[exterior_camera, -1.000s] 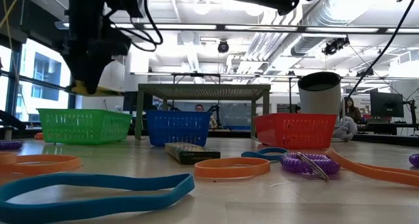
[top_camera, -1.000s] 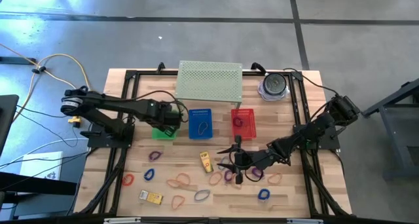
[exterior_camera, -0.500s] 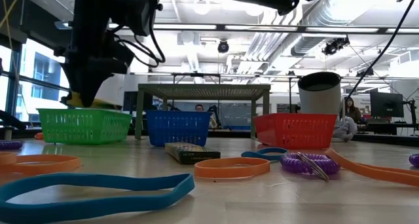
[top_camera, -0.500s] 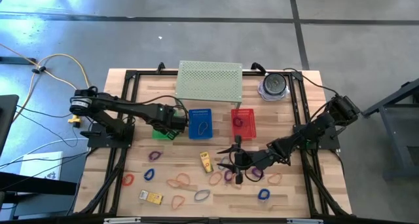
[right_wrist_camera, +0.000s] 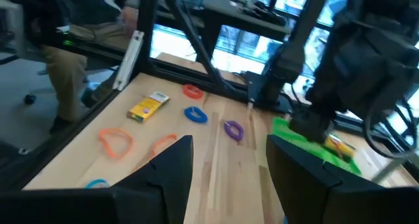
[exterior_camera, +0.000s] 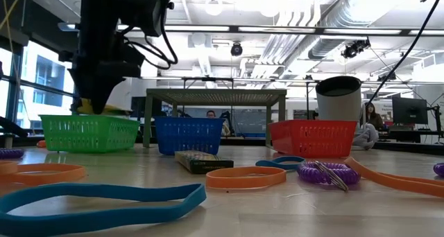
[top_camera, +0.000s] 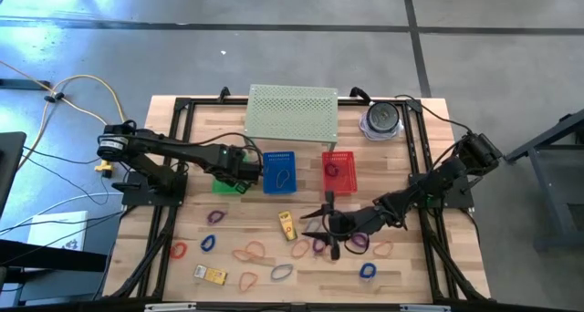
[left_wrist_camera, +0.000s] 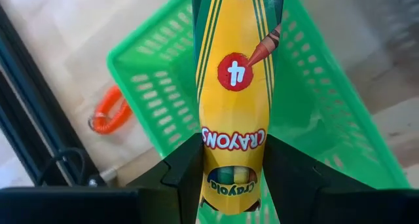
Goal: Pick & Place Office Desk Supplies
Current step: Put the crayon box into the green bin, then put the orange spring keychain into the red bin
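My left gripper point(top_camera: 239, 166) hangs over the green basket point(left_wrist_camera: 314, 99) at the table's left rear, shut on a yellow crayon packet point(left_wrist_camera: 232, 106). In the low view the packet point(exterior_camera: 104, 108) shows just above the basket's rim point(exterior_camera: 90, 119). My right gripper point(top_camera: 329, 224) hovers open over the rubber bands point(top_camera: 321, 245) at mid-table, with nothing between its fingers point(right_wrist_camera: 171, 165). Two more yellow packets point(top_camera: 288, 225) point(top_camera: 210, 275) lie flat on the wood among several scattered bands. My left gripper pinches the crayon packet between its two fingers point(left_wrist_camera: 186, 171), on the packet's two narrow sides at its window end point(left_wrist_camera: 230, 178). The fingers point steeply down and lie along the packet, which sticks out past them. Its free end is over the basket's inside.
A blue basket point(top_camera: 280, 171) and a red basket point(top_camera: 338, 169) stand right of the green one, each with a band inside. Behind them are the pale green perforated shelf point(top_camera: 292, 111) and a round grey object point(top_camera: 381, 119). An orange coiled band point(left_wrist_camera: 108, 116) lies beside the green basket.
My left gripper has sunk toward the green basket and shifted slightly toward the table's right, still holding the packet, which now sits at rim height. My right gripper has turned a little at the wrist without leaving its place.
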`<state>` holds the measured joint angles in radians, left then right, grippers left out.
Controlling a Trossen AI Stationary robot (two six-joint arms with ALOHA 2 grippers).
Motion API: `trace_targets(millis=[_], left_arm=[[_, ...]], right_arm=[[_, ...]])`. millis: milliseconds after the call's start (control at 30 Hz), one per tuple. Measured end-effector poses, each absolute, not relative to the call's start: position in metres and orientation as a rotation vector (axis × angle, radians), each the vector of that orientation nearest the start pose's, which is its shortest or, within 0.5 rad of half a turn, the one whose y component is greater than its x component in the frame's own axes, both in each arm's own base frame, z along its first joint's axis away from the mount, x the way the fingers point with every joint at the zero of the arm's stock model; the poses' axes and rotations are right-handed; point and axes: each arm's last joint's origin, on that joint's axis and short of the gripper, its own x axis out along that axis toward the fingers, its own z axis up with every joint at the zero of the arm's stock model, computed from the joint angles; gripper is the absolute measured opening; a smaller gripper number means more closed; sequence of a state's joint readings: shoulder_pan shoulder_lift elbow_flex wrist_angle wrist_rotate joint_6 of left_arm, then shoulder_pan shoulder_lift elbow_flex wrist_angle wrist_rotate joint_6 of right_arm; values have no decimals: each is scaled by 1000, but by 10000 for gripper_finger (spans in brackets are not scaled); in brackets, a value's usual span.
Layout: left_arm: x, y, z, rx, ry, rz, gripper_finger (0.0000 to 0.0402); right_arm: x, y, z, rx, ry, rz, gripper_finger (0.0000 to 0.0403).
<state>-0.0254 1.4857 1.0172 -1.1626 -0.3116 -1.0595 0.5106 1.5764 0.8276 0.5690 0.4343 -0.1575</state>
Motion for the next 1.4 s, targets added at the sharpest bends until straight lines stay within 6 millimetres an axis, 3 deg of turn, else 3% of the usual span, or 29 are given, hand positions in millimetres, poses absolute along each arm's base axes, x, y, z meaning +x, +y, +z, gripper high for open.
trace_targets(millis=[500, 1000, 1400], left_arm=[[235, -13, 213, -493, 1291, 1010, 140], [236, -9, 204, -537, 1251, 1018, 143], [237, -9, 204, -509, 1250, 992, 237]], right_arm=[[298, 153, 232, -278, 116, 89, 183], [299, 152, 232, -324, 107, 89, 183], [299, 152, 232, -328, 106, 89, 183]])
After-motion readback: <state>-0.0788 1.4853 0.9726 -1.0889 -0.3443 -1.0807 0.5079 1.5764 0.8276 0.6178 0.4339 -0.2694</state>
